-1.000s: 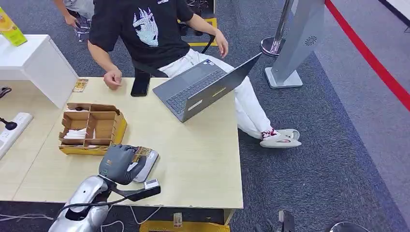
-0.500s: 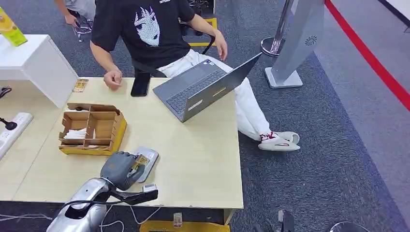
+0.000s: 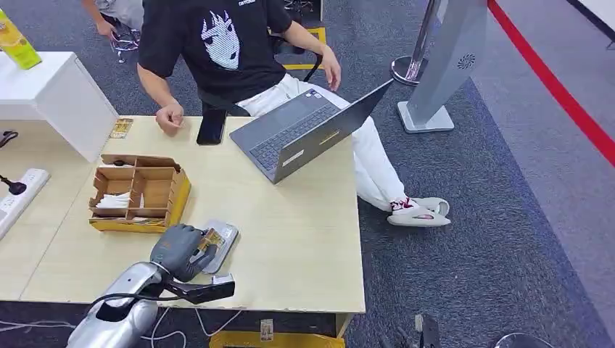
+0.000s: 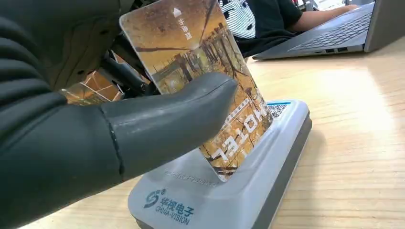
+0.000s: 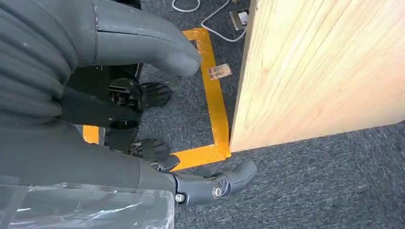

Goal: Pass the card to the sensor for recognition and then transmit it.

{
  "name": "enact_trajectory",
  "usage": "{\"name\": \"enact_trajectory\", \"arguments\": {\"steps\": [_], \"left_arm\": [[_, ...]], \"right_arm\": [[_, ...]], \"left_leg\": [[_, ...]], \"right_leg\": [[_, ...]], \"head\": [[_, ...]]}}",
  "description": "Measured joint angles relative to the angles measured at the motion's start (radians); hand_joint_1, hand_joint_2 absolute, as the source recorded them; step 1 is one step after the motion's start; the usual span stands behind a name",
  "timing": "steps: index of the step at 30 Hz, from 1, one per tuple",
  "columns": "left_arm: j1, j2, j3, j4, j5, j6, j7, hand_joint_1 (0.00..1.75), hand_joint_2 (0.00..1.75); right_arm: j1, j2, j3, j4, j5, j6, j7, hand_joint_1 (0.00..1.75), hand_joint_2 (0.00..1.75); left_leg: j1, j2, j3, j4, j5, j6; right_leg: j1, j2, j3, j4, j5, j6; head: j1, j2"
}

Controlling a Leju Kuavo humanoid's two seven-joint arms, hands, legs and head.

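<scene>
The pale wooden table [image 3: 290, 232] carries everything. A person [image 3: 217, 43] in a black shirt sits at its far edge, well beyond the fingers, one hand resting on the tabletop. An open grey laptop [image 3: 304, 130] lies far ahead of the fingers and to their right, with a black phone [image 3: 211, 127] just beside it. A brown compartmented cardboard box [image 3: 138, 192] sits just past the fingertips, to their left.

The left hand [image 3: 178, 250] hovers at the near edge of the table, fingers closed around the card [image 4: 200, 76]. From the head view the card is a small brown sliver at the fingertips; the left wrist view shows it plainly, pinched under the thick grey thumb [image 4: 167, 119], tilted, its lower corner on or just above the top of the grey sensor [image 4: 248, 167], which lies directly beneath the fingers. That view also shows the sensor's blue logo and a code sticker.

The right wrist view shows the right hand [image 5: 143, 119] hanging beside the table's edge above grey carpet [image 5: 310, 191] and orange floor tape [image 5: 215, 109], fingers loosely apart and holding nothing.
</scene>
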Motion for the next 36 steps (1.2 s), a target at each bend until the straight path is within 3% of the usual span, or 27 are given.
{"name": "enact_trajectory", "arguments": {"steps": [24,26,29,33,36], "left_arm": [[-0.007,0.002,-0.008,0.005,0.005,0.008,0.0,1.75,1.75],[-0.007,0.0,-0.008,0.005,-0.006,0.063,0.008,1.75,1.75],[0.0,-0.018,-0.005,-0.013,-0.026,0.234,0.017,1.75,1.75],[0.021,-0.047,0.045,-0.118,-0.026,0.44,0.007,1.75,1.75],[0.033,-0.057,0.127,-0.205,0.049,0.483,-0.038,1.75,1.75]], "right_arm": [[0.0,0.0,0.002,0.0,0.001,-0.001,0.0,0.0,1.75],[0.0,0.0,0.002,0.0,0.002,-0.001,0.0,0.0,1.75],[0.001,0.0,0.002,0.0,0.0,-0.001,0.0,0.0,1.75],[0.0,0.002,0.004,0.0,0.003,-0.001,0.002,0.0,1.75],[0.0,0.006,0.005,0.0,0.005,-0.001,0.002,0.0,1.75]], "left_leg": [[0.0,0.0,0.0,0.0,0.0,0.0],[0.0,0.0,0.0,0.0,0.0,0.0],[0.0,0.0,0.0,0.0,0.0,0.0],[0.0,0.0,-0.001,0.0,0.0,0.0],[0.0,0.0,-0.001,0.0,0.0,0.0]], "right_leg": [[0.0,0.0,0.0,0.0,0.0,0.0],[0.0,0.0,0.0,0.0,0.0,0.0],[0.0,0.0,0.0,0.0,0.0,0.0],[0.0,0.0,0.001,0.0,0.0,0.0],[0.0,0.0,0.0,0.0,0.0,0.0]], "head": [[0.0,0.0],[0.0,0.0],[0.0,0.0],[0.0,0.0],[0.0,0.0]]}}
